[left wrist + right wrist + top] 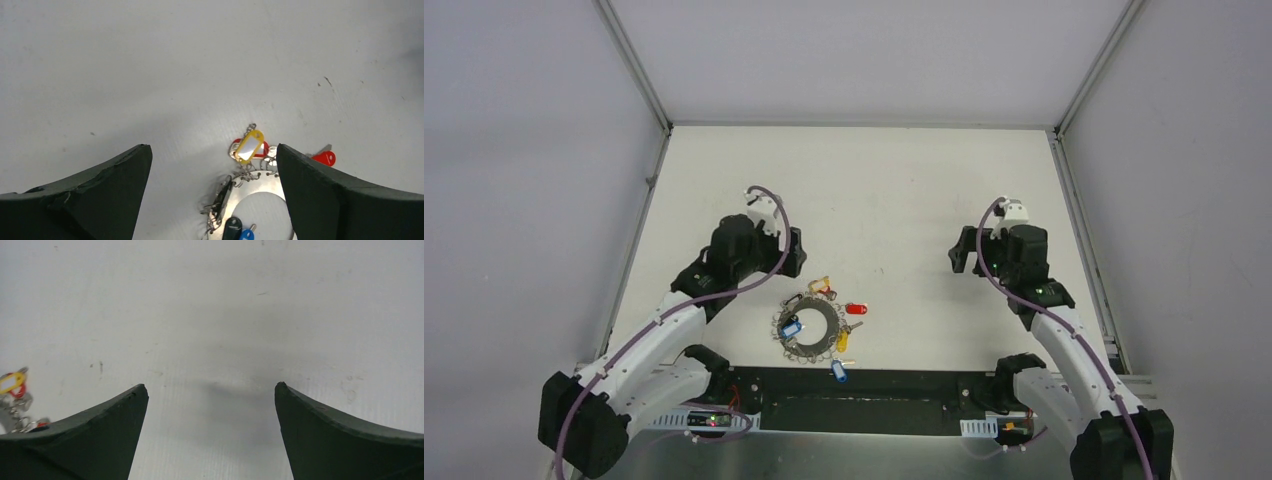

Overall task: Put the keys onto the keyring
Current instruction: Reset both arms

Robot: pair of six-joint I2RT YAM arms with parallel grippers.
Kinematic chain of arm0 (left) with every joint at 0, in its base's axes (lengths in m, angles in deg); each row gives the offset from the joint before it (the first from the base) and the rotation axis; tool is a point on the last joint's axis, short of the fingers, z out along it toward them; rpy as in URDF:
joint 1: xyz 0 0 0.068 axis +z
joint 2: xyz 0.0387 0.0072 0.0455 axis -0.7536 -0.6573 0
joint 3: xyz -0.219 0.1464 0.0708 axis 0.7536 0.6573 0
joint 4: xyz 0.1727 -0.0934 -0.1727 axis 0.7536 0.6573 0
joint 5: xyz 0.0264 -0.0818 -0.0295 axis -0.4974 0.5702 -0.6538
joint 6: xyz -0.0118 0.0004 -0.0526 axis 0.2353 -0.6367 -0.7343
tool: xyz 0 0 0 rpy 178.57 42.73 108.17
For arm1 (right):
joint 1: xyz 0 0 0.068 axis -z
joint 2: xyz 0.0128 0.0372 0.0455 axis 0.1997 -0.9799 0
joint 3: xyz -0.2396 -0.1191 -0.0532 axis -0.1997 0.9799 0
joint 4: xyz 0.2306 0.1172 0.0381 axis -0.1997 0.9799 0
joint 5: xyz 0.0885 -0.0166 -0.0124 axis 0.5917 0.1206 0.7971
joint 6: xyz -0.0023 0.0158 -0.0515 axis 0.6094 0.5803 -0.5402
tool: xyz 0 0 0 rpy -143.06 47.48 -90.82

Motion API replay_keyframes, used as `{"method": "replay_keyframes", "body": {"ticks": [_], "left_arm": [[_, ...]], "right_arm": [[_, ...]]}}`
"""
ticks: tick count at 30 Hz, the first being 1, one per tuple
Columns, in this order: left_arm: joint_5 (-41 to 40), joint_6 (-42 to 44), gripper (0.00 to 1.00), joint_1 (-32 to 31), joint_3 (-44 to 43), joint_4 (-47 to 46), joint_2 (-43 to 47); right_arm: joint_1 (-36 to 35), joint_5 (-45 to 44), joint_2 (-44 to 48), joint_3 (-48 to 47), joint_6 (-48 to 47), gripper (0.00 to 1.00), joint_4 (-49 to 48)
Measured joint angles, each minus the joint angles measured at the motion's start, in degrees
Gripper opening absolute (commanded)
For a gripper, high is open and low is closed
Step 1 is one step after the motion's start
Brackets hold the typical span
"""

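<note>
Keyring (pixel 809 325) lies flat on my worktop (pixel 874 180), close to the middle of the near edge. It is a grey metal ring fringed with small silver wire loops. A yellow tag (pixel 250 146) sits at its far rim, on the side toward the far edge. A red key (pixel 856 309) lies just beside the ring on its right.

Two more keys lie loose. The yellow key (pixel 842 342) is just beside the ring's near right rim; I cannot tell whether it touches. The blue key (pixel 838 371) is nearer me, right at the near edge where the white surface meets the black strip (pixel 864 400).

My left gripper (pixel 212 147) hangs above the surface just beyond the ring's far left side. Its fingers are spread wide with nothing between them, and the ring's far rim shows in the gap below. My right gripper (pixel 211 386) is well apart from the ring, toward the right edge. It is also spread wide over bare white surface and holds nothing.
</note>
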Motion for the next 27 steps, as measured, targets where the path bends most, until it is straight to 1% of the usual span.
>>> {"method": "replay_keyframes", "body": {"ticks": [4,7,9,12,17,21,25,27], "left_arm": [[5.68,0.68,0.99,12.41,0.31,-0.79,-0.55],[5.29,1.64,0.99,19.78,1.38,-1.99,-0.92],[3.74,2.71,0.99,22.64,2.78,-3.96,-1.81],[1.44,4.33,0.99,24.02,5.46,-9.18,-5.18],[-0.37,7.58,0.99,24.92,9.05,-21.35,-16.41],[1.49,10.23,0.99,26.67,9.79,-31.32,-25.40],[3.74,13.77,0.99,27.98,9.79,-39.47,-30.05],[4.66,14.58,0.99,28.55,10.75,-46.45,-32.87]], "right_arm": [[0.44,-7.02,-1.70,3.15,-0.79,1.00,-4.31],[0.52,-12.66,-3.91,7.28,-1.73,0.99,-10.56],[0.57,-15.72,-5.53,10.32,-2.14,1.00,-15.37],[0.61,-19.50,-9.11,14.19,-3.45,0.99,-22.97],[0.72,-22.16,-15.63,14.73,-5.64,0.99,-33.40],[1.46,-23.15,-21.07,14.73,-6.93,0.99,-43.58],[3.04,-22.91,-27.39,14.73,-8.02,1.00,-53.20],[3.85,-22.88,-32.37,14.71,-8.24,1.00,-59.14]]}}
